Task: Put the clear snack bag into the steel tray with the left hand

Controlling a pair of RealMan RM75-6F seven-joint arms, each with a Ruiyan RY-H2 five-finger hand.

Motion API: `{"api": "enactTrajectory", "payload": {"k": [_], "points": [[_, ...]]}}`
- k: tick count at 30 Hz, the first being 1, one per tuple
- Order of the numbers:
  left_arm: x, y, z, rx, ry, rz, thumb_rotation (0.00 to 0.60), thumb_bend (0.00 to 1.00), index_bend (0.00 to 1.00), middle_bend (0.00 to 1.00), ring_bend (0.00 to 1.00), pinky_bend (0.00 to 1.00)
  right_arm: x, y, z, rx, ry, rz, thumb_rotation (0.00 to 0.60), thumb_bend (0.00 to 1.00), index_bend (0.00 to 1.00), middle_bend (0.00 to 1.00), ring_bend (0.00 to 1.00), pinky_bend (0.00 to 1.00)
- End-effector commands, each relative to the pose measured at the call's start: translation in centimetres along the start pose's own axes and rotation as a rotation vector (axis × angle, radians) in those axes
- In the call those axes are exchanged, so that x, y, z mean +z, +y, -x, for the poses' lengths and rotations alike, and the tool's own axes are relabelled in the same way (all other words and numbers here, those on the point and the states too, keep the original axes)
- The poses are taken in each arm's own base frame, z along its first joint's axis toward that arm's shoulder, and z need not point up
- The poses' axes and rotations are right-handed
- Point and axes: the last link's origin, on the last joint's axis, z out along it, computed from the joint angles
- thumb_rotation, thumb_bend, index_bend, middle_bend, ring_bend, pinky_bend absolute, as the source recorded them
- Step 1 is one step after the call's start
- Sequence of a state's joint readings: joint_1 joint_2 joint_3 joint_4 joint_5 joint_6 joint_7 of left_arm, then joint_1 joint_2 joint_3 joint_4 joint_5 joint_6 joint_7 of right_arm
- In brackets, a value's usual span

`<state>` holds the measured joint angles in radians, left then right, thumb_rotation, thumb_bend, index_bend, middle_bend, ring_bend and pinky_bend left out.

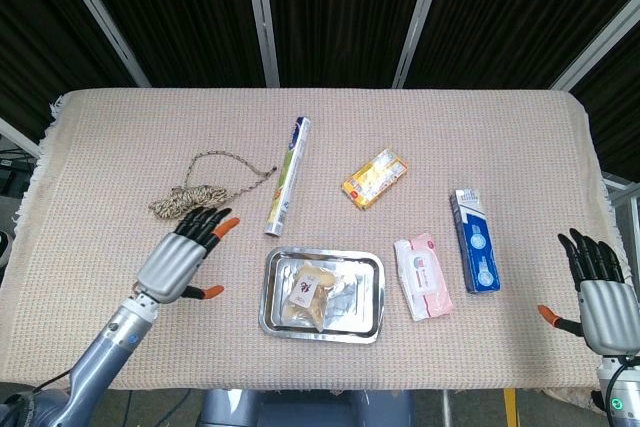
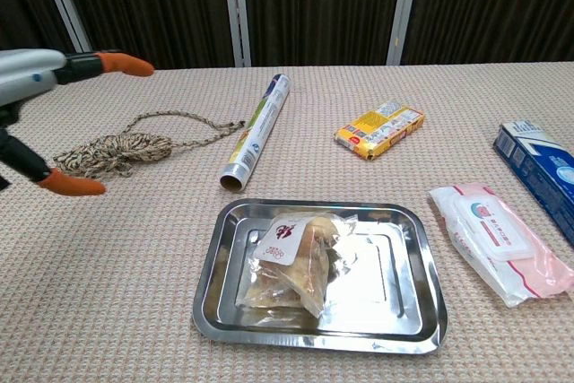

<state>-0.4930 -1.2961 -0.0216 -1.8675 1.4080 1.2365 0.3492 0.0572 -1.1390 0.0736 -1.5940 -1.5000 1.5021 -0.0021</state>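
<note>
Inside the steel tray (image 2: 420, 262), clear snack bag (image 2: 291, 262) is lying; left hand (image 1: 183, 259), released at nine o'clock, is moving clear, well above the rope (image 1: 195, 194).

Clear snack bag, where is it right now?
The clear snack bag lies inside the steel tray, in its left half, at the table's near edge, with the foil roll just behind.

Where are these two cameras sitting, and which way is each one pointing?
Head view: high above the near table edge, looking steeply down on the whole table; shows the left hand and right hand, both open.
Chest view: lower, looking forward across the table toward dark curtains; only the left hand's fingertips show.
Shared: steel tray holding the clear snack bag.
</note>
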Motion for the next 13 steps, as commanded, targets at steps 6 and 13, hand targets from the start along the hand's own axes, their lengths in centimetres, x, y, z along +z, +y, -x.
{"api": "enactTrajectory", "payload": {"k": [6, 13], "points": [[-7.5, -4.7, -0.7, 0.015, 0.130, -0.229, 0.549, 0.06, 0.10, 0.00, 0.00, 0.00, 0.6, -0.3, 0.2, -0.001, -0.002, -0.020, 0.600, 0.00, 0.00, 0.00, 0.00, 0.00], [-10.4, -6.2, -1.5, 0.023, 0.152, -0.284, 0.545, 0.06, 0.10, 0.00, 0.00, 0.00, 0.8, -0.4, 0.2, 0.000, 0.010, -0.024, 0.600, 0.00, 0.00, 0.00, 0.00, 0.00]]}}
